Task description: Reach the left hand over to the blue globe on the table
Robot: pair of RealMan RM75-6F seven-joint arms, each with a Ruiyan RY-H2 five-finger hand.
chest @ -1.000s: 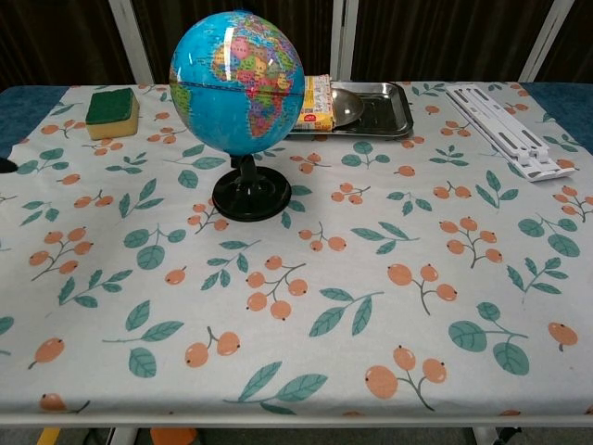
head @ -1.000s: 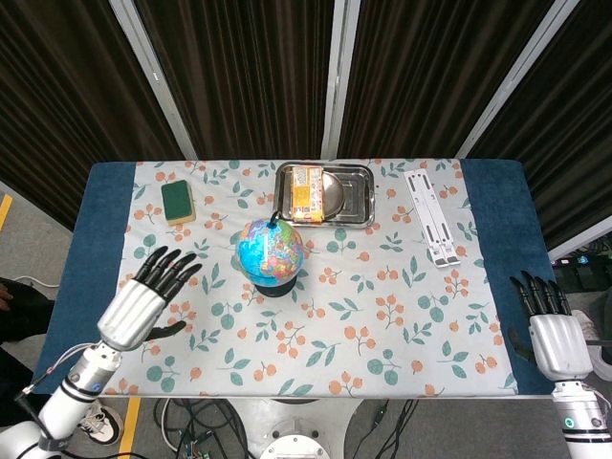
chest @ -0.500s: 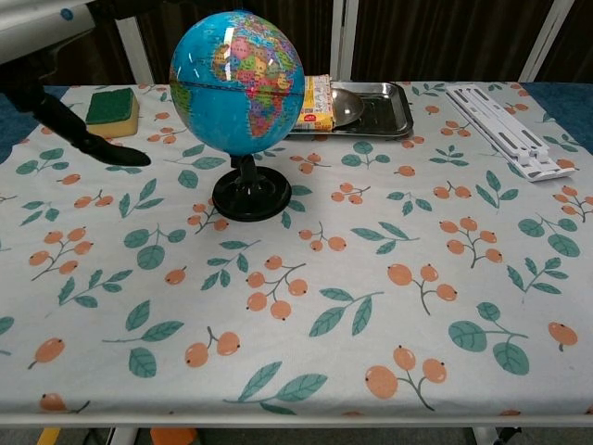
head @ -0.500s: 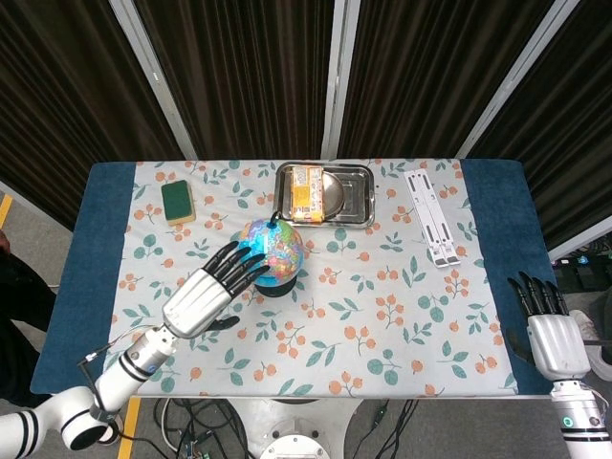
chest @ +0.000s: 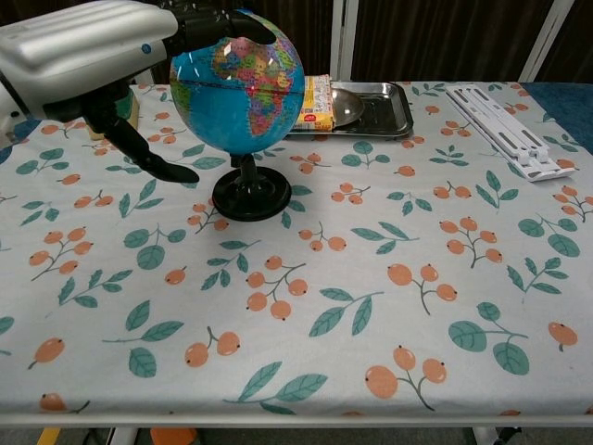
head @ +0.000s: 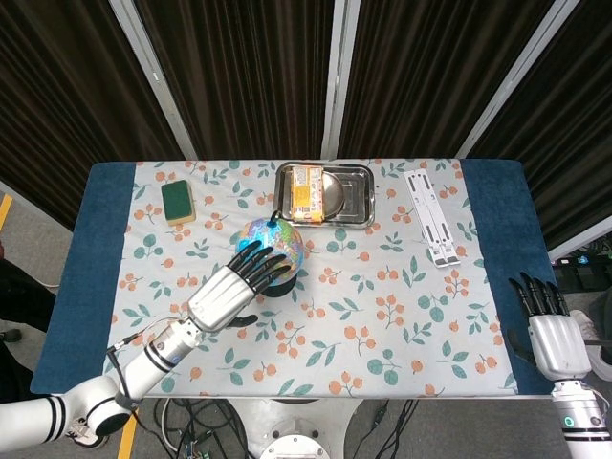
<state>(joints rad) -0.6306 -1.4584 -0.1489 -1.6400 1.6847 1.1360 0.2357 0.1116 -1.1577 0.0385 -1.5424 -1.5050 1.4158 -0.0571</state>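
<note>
Head view, globe: we see the blue globe point(head: 272, 245) just beyond the left hand point(head: 232, 290), whose spread fingertips point(head: 256, 263) overlap its near side.
Head view, right hand point(head: 554, 337): we find it well apart, fingers extended, holding nothing.
Chest view, globe: our blue globe point(chest: 246, 88), with multicoloured countries, stands on a black stand; the left hand point(chest: 107, 57) reaches over its top, gripping nothing.

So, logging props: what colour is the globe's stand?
Black: the round base under the blue globe, clearest in the chest view.
</note>
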